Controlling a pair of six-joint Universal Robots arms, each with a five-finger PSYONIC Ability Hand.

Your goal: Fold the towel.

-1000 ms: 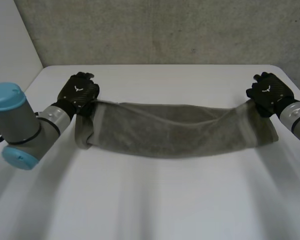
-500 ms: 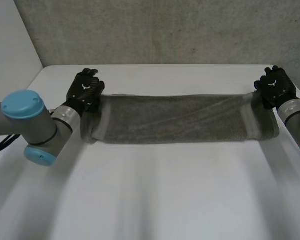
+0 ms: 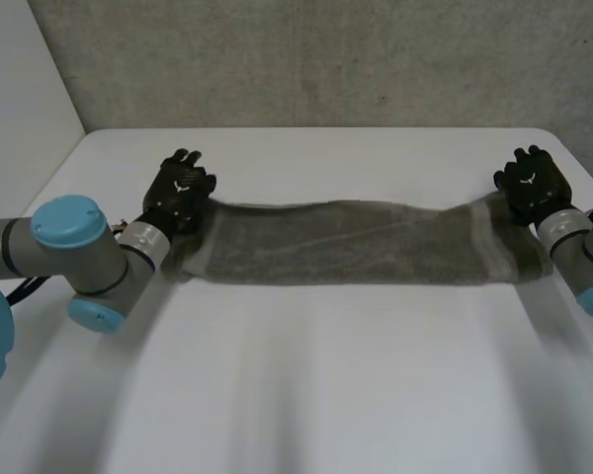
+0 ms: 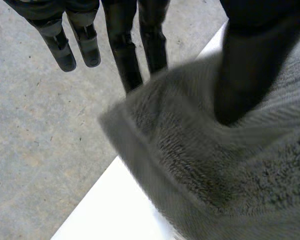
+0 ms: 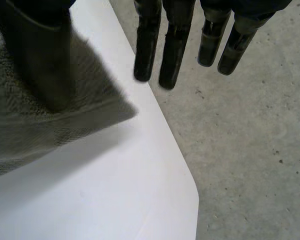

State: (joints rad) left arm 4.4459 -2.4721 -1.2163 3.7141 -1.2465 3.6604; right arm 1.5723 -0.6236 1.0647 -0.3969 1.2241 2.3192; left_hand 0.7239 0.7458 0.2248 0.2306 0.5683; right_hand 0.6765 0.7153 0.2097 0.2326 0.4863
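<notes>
Now the black left hand (image 3: 181,188) and right hand (image 3: 534,185) are lying unclenched, thumbs on the ends of the grey terry towel (image 3: 346,245).

The left arm (image 3: 84,259) and right arm (image 3: 578,247) are grey cylinders closed by round light-blue caps. Past a silvery ringed wrist, each ends in a black hand. The left hand (image 3: 181,188) bears a small white mark on its back; the right hand (image 3: 534,184) is equally dark.

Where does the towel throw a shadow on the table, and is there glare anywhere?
Head view: the towel throws a narrow, soft shadow on the table along its near edge; no glare spot. Right wrist view: a broader soft shadow lies on the table beside the towel's corner.
</notes>
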